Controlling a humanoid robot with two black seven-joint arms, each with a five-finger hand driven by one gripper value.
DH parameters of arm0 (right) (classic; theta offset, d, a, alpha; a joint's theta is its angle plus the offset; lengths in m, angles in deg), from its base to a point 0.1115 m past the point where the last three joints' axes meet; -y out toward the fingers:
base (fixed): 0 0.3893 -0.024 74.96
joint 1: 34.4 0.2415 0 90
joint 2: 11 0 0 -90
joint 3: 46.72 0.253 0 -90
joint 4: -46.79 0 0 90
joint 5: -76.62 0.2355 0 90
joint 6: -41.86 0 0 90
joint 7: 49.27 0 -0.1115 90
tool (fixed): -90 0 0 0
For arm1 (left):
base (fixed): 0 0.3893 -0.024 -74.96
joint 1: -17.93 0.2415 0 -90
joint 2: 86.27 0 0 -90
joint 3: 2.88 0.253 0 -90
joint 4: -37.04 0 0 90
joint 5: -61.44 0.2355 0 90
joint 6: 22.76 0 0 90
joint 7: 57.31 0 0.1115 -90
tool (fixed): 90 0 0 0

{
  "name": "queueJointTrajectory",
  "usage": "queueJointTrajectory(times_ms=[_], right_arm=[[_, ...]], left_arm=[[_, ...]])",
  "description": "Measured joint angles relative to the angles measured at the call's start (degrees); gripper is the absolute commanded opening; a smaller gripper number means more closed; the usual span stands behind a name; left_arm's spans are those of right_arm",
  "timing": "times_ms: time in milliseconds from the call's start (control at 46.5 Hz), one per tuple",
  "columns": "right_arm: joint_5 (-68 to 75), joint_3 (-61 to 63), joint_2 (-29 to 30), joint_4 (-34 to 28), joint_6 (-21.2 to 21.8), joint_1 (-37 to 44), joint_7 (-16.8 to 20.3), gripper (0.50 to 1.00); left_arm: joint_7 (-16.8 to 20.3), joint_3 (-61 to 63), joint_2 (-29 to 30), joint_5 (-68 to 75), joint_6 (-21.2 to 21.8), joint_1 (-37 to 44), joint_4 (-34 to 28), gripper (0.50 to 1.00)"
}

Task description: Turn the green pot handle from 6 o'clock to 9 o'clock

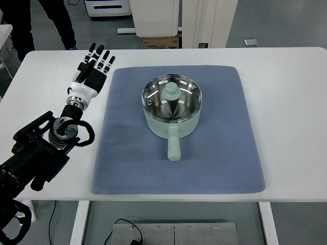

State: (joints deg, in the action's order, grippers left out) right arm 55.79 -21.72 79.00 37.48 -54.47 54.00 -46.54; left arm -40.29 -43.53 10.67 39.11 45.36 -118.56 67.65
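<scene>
The left hand [93, 70] is seen over the white table [291, 102], near its far left part, with the arm entering from the picture's left edge. Its black fingers [100, 57] are held straight and slightly fanned, pointing away from the robot, and nothing is gripped in them. The hand is positioned just off the far left corner of the blue mat [127, 163], apart from it or barely over its edge; which cannot be told.

To the right of the hand and somewhat nearer the robot, the green pot [171, 109] is set upright on the mat, well apart from the fingers. A glass lid [158, 99] with a metal rim is seated on the pot, and a pale green knob [170, 91] is found at the lid's middle. The pot handle [173, 147] is directed straight toward the robot, at the 6 o'clock position, and is lying above the mat's central area. No contact between hand and handle is seen.

Beyond the table's far edge, a person's dark trouser legs [60, 23] are visible at the upper left, and white furniture bases [153, 18] are seen on the grey floor.
</scene>
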Motion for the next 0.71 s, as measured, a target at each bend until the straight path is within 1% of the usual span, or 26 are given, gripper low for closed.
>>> queueJointTrajectory(times_ms=[710], right_arm=[[0.00, -0.02, 0.00, 0.00, 0.00, 0.02, 0.03, 1.000]], left_arm=[[0.03, -0.04, -0.09, 0.00, 0.14, 0.01, -0.02, 1.000]])
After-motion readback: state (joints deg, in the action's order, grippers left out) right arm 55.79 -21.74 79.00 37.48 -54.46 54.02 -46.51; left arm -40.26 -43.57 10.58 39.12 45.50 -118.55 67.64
